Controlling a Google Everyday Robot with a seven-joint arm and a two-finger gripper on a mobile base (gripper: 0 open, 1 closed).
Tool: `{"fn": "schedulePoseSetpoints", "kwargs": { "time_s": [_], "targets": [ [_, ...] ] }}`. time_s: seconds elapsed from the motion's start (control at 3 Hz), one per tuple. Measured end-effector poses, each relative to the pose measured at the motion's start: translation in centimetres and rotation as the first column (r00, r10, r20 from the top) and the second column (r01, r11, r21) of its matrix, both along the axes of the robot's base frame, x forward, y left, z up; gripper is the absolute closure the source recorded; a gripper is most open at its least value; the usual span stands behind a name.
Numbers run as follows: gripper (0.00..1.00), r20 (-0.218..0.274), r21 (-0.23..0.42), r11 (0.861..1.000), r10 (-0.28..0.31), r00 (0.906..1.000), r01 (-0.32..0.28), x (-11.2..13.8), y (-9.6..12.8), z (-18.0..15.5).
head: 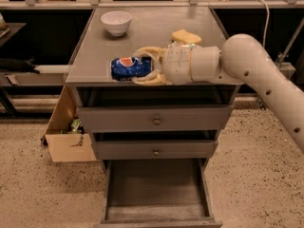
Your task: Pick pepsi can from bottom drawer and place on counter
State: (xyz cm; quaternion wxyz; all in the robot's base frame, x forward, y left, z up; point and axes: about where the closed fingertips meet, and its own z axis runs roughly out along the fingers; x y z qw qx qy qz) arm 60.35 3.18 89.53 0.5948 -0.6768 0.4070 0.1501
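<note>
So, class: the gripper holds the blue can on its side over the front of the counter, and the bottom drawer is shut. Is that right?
Not quite: the camera view shows the bottom drawer pulled open, not shut. The gripper does hold the blue can on its side over the front of the counter.
</note>
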Motion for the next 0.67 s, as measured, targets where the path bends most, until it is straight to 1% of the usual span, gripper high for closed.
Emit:
{"fn": "schedulePoseSetpoints", "kwargs": {
  "time_s": [0.33,0.67],
  "targets": [
    [1.00,-0.059,0.023,0.999,-0.047,0.9971,0.048,3.2,0.9,0.0],
    [1.00,-0.120,0.032,0.997,-0.071,0.9902,0.075,6.2,1.8,-0.4]
  ]
}}
